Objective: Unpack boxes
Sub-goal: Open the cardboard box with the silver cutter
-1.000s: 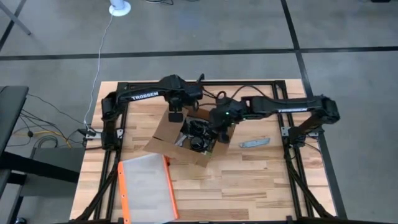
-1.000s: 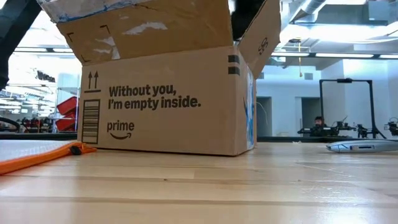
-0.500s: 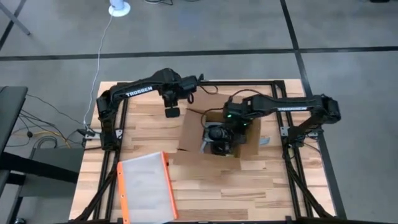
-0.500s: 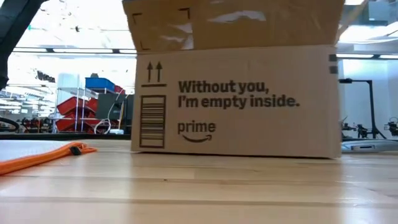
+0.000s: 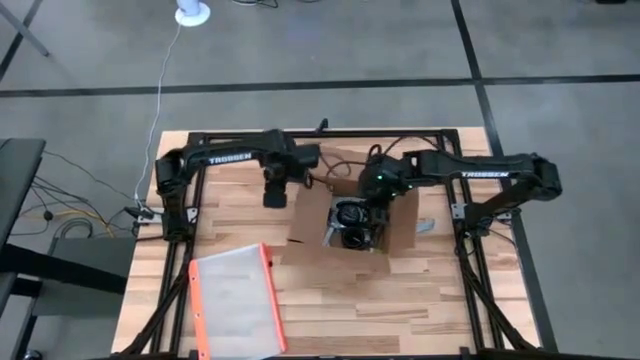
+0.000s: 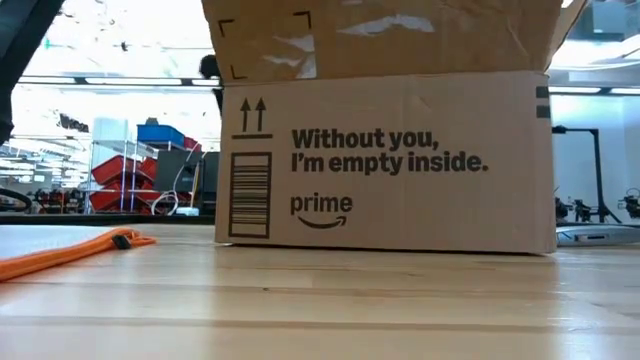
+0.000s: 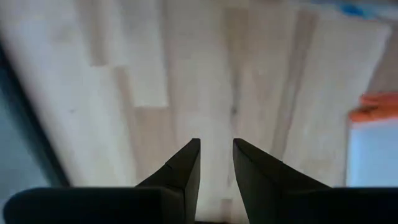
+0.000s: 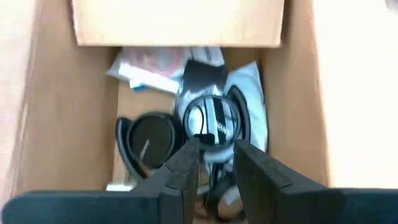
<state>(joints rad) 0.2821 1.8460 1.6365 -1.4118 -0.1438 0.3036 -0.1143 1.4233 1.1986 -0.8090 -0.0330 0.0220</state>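
**Box is open, its contents are all inside**

At the left side of the table [image 5: 240, 215] lies the clear pouch with the orange edge [image 5: 234, 304]. It lies flat, close to the box, and I do not count it as part of my work.

My left gripper [image 5: 273, 196] hangs over bare wood just left of the box. Its fingers [image 7: 185, 171] are almost closed, with only a narrow gap, and hold nothing.

The cardboard box [image 6: 385, 160] stands upright in the middle of the table with its flaps open. So the opening step looks done. Inside I see a round black object [image 8: 148, 142], a grey bag with a clear round part [image 8: 214, 121] and some printed packets [image 8: 155, 64].

My right gripper [image 8: 216, 163] is above the open box, pointing down at these items. Its fingers are slightly apart and grip nothing yet.

I judge that the unpacking itself has hardly begun: no item from the box lies on the table.
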